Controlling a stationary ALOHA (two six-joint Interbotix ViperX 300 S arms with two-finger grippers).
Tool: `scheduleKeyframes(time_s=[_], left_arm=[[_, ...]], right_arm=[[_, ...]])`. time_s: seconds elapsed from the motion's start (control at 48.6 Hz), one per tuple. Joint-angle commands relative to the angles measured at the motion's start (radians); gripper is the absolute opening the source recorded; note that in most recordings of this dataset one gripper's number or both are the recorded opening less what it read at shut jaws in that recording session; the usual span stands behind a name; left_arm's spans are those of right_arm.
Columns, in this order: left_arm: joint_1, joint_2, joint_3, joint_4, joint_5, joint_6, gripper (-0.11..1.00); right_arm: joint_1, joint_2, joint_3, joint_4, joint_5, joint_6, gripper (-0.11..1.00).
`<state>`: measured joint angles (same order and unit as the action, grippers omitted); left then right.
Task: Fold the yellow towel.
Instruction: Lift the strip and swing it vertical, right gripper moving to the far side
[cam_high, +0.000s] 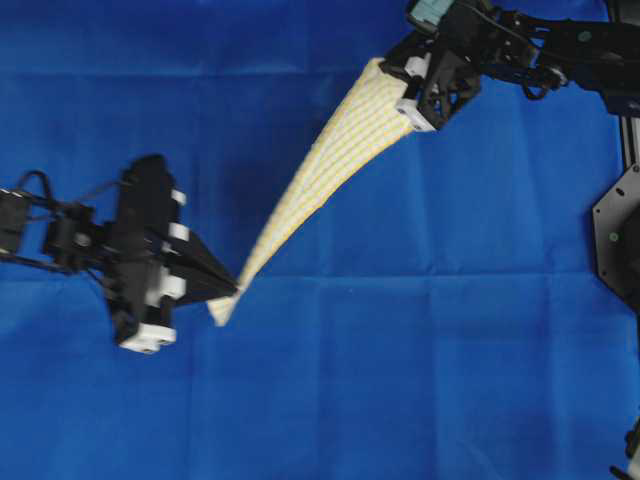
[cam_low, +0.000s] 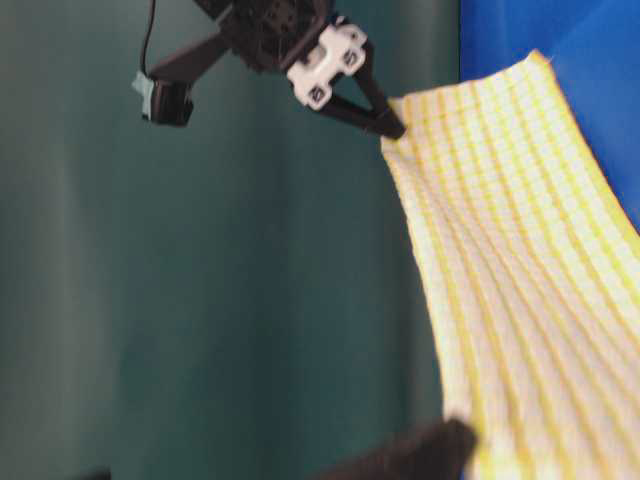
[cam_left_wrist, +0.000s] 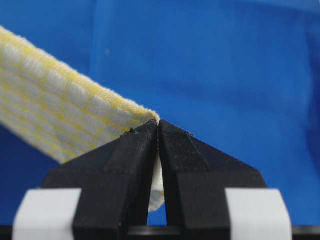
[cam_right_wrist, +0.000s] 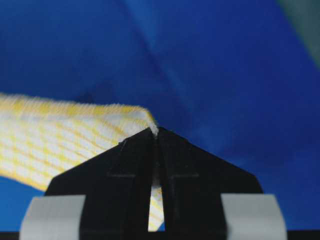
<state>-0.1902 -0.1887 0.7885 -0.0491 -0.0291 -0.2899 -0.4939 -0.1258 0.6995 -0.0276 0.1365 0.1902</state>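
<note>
- yellow towel (cam_high: 330, 165) off the blue cloth (cam_high: 450, 350), stretched in the air between both grippers, hanging as a long band
- left gripper (cam_high: 236, 288) pinched tight on towel's lower corner; short tail pokes out below the tips
- right gripper (cam_high: 392, 72) clamped on towel's upper corner, the wider end
- blue cloth lies under towel, creased

Yellow towel (cam_high: 330, 165): thin woven cloth, fine yellow-and-white checks, yellow hemmed edges. Lifted clear above blue cloth (cam_high: 450, 350), stretched as long diagonal band, sagging between 2 pinched corners. Wide end toward blue cloth's upper right, narrow end near its middle left.
</note>
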Motion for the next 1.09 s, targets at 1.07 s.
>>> scheduleKeyframes(time_s=[1.07], left_arm=[[-0.035,0.420,-0.586,0.008,0.026,0.097,0.01]], right_arm=[[-0.098,0.003,-0.052,-0.078,-0.032,-0.005,0.02]])
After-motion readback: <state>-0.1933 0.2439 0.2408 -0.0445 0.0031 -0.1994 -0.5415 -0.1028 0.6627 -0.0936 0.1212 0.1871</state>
